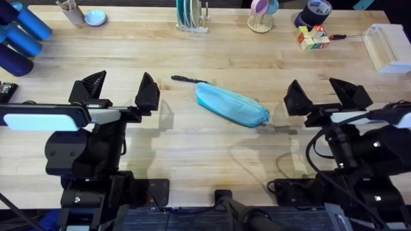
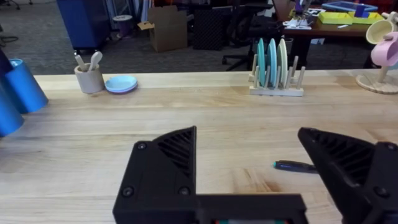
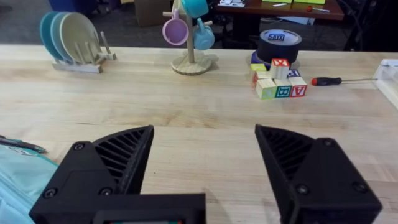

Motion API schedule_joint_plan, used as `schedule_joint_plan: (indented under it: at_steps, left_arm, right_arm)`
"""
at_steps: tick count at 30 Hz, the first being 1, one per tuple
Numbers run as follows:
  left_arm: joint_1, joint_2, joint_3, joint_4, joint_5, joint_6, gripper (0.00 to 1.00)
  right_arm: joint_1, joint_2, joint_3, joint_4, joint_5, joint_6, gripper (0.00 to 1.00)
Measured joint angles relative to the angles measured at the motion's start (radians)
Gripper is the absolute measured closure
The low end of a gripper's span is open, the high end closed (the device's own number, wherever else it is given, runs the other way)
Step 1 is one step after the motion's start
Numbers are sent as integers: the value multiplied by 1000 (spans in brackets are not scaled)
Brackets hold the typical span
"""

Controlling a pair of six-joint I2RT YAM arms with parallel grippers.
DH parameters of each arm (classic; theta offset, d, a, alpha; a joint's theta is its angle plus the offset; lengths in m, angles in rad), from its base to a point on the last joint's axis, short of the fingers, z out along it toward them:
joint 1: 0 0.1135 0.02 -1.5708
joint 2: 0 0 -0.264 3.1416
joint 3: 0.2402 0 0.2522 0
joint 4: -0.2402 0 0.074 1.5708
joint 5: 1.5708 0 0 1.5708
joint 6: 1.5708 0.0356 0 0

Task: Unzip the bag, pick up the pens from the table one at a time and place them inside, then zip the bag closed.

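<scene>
The light-blue bag (image 1: pixel 232 106) lies slanted in the middle of the table (image 1: pixel 212 160), its zipper pull toward the right end. One thin dark pen (image 1: pixel 188 79) lies on the wood just beyond the bag's left end; it also shows in the left wrist view as the pen (image 2: pixel 295 165) and at the edge of the right wrist view as the pen (image 3: pixel 22 145). My left gripper (image 1: pixel 120 88) hovers open left of the bag. Open too, my right gripper (image 1: pixel 325 95) stands right of the bag. A corner of the bag (image 3: pixel 18 180) shows beside the right fingers.
Blue cylinders (image 1: pixel 22 35) lie at the back left. A plate rack (image 1: pixel 191 16), a mug tree (image 1: pixel 262 14), a tape roll (image 1: pixel 316 11), letter blocks (image 1: pixel 313 38) with a red-handled screwdriver (image 1: pixel 336 36), and a white box (image 1: pixel 387 46) line the far edge.
</scene>
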Motion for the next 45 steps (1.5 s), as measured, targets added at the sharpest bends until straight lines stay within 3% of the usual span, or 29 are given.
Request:
schedule_joint_plan:
  at_steps: [17,22,30,41,45]
  left_arm:
    - [0,0,1,-4,24,3,7]
    - [0,3,42,-100,51,21,8]
    - [0,198,306,-172,153,161,9]
    - [0,724,706,-184,376,269,9]
    - [0,868,845,-231,416,282,8]
  right_arm:
    - [0,0,0,-2,-1,0,5]
    - [0,10,46,-89,0,-2,5]
    - [0,197,324,-282,-1,-19,5]
    - [0,591,730,-440,-33,-26,6]
    - [0,713,844,-528,-61,-26,6]
